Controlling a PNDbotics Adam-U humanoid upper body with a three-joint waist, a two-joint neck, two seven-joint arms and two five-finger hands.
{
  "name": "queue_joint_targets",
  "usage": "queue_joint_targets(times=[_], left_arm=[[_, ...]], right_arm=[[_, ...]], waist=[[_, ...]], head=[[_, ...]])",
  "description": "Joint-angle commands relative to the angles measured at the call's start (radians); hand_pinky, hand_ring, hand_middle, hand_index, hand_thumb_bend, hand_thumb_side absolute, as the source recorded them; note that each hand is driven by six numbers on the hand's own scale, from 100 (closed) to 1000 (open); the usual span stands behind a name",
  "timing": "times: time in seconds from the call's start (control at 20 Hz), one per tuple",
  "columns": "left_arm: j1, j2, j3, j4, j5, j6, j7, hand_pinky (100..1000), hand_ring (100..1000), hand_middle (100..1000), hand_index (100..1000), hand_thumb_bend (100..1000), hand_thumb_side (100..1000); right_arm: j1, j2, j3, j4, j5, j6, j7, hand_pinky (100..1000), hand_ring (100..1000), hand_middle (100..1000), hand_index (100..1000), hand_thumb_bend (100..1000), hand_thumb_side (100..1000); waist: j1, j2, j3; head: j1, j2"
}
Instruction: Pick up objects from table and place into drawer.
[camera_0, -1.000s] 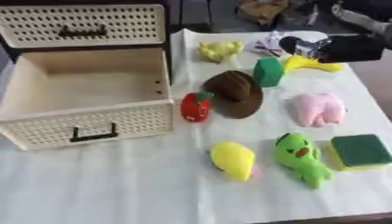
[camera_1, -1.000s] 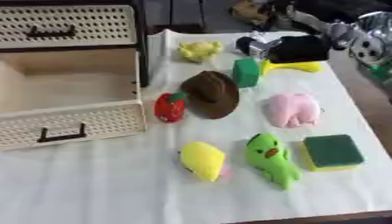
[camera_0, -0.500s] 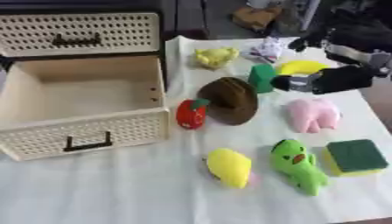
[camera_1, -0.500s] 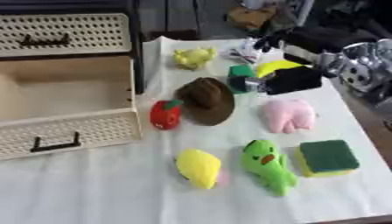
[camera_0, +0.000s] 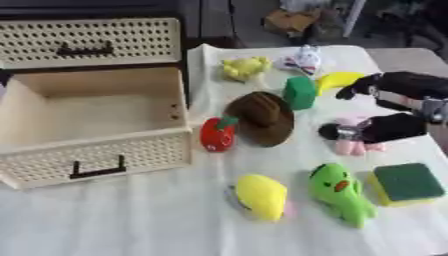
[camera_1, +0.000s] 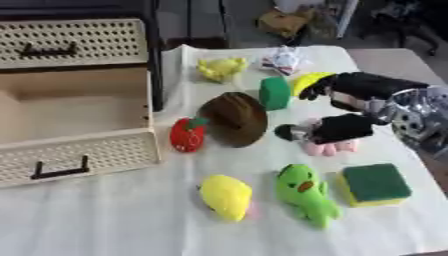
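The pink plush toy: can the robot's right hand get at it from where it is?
Probably yes. The right hand already hangs right over the pink plush toy, with nothing between them; the brown hat lies off to one side.

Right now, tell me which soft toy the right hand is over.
The pink toy, right of the brown hat. The right hand covers its top; the green toy and yellow one lie nearer, untouched.
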Motion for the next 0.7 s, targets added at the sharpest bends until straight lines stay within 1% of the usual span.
queue_joint_targets(times=[0.05,0.3,0.45,0.7], left_arm=[[-0.011,0.013,0.004,-0.013,0.003,0.003,0.003,539,592,572,833,100,1000],[-0.010,0.012,0.004,-0.013,0.003,0.006,0.004,538,589,567,828,100,1000],[-0.012,0.010,0.005,-0.013,0.003,0.005,0.004,537,588,564,824,100,1000],[-0.013,0.010,0.005,-0.013,0.004,0.003,0.004,537,585,559,818,100,1000]], right_arm=[[0.016,-0.036,-0.005,-0.015,-0.035,0.002,0.014,823,929,815,931,546,839],[0.055,-0.031,0.003,-0.015,-0.070,-0.013,0.014,821,929,799,931,542,820],[0.077,-0.024,0.010,-0.015,-0.072,-0.017,0.014,820,928,793,935,542,812],[0.108,-0.012,0.015,-0.015,-0.060,-0.006,0.017,817,927,793,944,539,808]], waist=[[0.003,-0.013,-0.002],[0.002,-0.010,-0.009],[0.003,-0.007,-0.013],[0.005,-0.006,-0.016]], head=[[0.002,-0.013],[0.007,-0.011],[0.009,-0.012],[0.011,-0.017]])
